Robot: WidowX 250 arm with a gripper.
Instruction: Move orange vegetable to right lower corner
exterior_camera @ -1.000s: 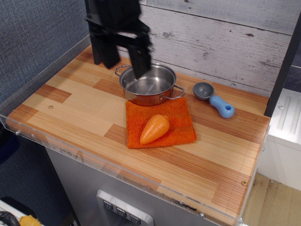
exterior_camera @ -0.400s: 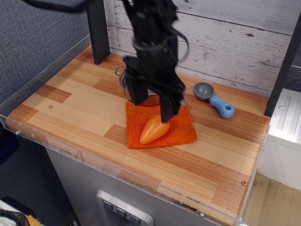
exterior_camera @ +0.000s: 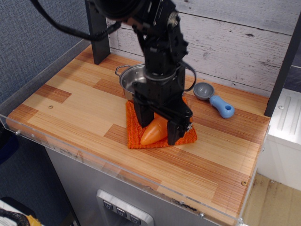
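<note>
While the toy carrot (exterior_camera: 154, 133) lies on the orange woven cloth (exterior_camera: 135, 130) near the table's middle, the black gripper (exterior_camera: 158, 126) straddles its fat end, fingers spread to either side (contact cannot be told). Behind it stands a steel pot (exterior_camera: 130, 79), with a blue-handled scoop (exterior_camera: 214, 98) to the right. Well apart, the right lower corner (exterior_camera: 237, 197) has a small screw (exterior_camera: 243, 182)

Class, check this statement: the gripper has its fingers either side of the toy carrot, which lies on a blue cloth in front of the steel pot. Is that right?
Not quite. The cloth is orange, not blue, as the observation.image view shows. The rest holds: the gripper has its fingers either side of the toy carrot, which lies on the cloth in front of the steel pot.
</note>
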